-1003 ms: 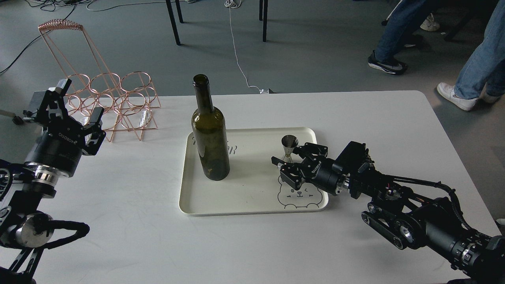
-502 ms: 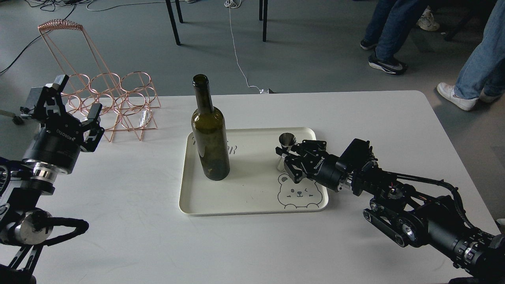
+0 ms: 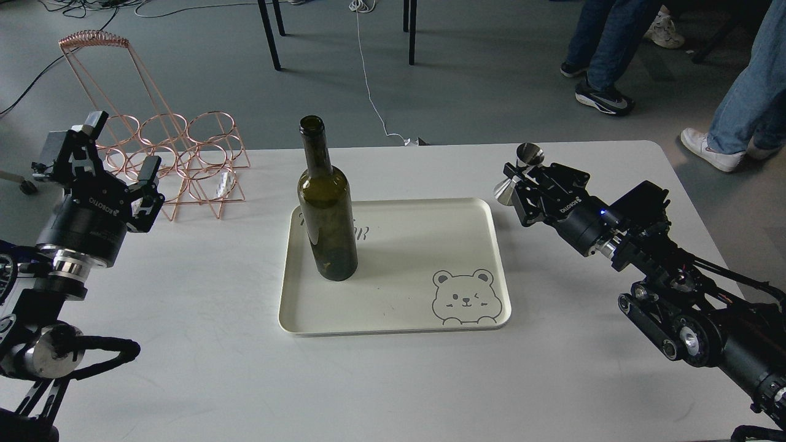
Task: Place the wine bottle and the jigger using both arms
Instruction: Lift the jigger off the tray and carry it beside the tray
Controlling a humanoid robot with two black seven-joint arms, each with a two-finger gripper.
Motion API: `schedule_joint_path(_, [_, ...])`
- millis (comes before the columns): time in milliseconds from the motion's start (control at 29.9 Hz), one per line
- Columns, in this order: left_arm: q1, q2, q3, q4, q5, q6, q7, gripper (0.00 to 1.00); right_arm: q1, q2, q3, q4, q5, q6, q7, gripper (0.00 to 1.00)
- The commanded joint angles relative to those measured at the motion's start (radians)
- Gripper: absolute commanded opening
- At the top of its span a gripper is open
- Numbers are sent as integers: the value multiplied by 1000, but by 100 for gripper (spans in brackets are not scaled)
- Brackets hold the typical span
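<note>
The wine bottle (image 3: 326,215), dark olive-green and upright, stands on the left part of the cream tray (image 3: 393,319). My right gripper (image 3: 521,179) is shut on the jigger (image 3: 517,175), a small silver double cone, and holds it tilted in the air above the table, just beyond the tray's far right corner. My left gripper (image 3: 113,156) is open and empty, raised over the table's left side, well to the left of the bottle.
A copper wire bottle rack (image 3: 166,156) stands at the table's far left corner, right behind my left gripper. The tray carries a bear drawing (image 3: 463,298). People's legs (image 3: 731,86) and chair legs (image 3: 270,37) are on the floor beyond the table.
My right gripper closed on the jigger, lifted it off the tray and carried it up and to the right, past the tray's far right corner. The left arm barely moved.
</note>
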Motion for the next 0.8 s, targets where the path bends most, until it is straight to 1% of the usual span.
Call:
schedule_joint_path(0, [0, 1, 2, -1, 0, 0, 0, 99, -59, -75, 56, -2, 0, 0, 0, 16])
schedule_joint_path(134, [0, -2, 2, -1, 0, 0, 0, 99, -129, -126, 91, -3, 0, 0, 0, 17])
schedule_joint_path(201, [0, -2, 2, -3, 0, 0, 0, 99, -154, -142, 91, -3, 0, 0, 0, 19])
schedule_joint_path(268, [0, -4, 3, -3, 0, 0, 0, 99, -168, -153, 90, -6, 34, 0, 0, 19])
schedule_joint_path(635, [-2, -2, 5, -6, 0, 0, 0, 99, -203, -138, 84, -20, 60, 0, 0, 19])
schedule_joint_path(769, [-2, -2, 3, -6, 0, 0, 0, 99, -218, -129, 81, -28, 74, 0, 0, 21])
